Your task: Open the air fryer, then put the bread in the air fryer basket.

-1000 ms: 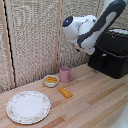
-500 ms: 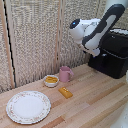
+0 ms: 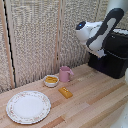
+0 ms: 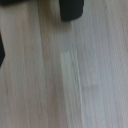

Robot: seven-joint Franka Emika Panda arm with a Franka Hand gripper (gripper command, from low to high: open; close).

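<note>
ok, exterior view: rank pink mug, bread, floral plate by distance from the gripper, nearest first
The gripper sits at the air fryer, on the exterior view's right.
1. Pink mug, mid-table, by the white bowl.
2. Bread, in front of the mug.
3. Floral plate, far on the exterior view's left.

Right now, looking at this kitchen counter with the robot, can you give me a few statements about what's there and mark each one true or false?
1. The bread lies on the wooden counter, outside the air fryer. True.
2. The pink mug stands on the patterned plate. False: it stands on the counter, beside the small white bowl.
3. The small white bowl holds yellow pieces. True.
4. The plate has bread on it. False: nothing lies on it.
5. The robot arm is over by the plate. False: it is at the air fryer, on the exterior view's right.
</note>
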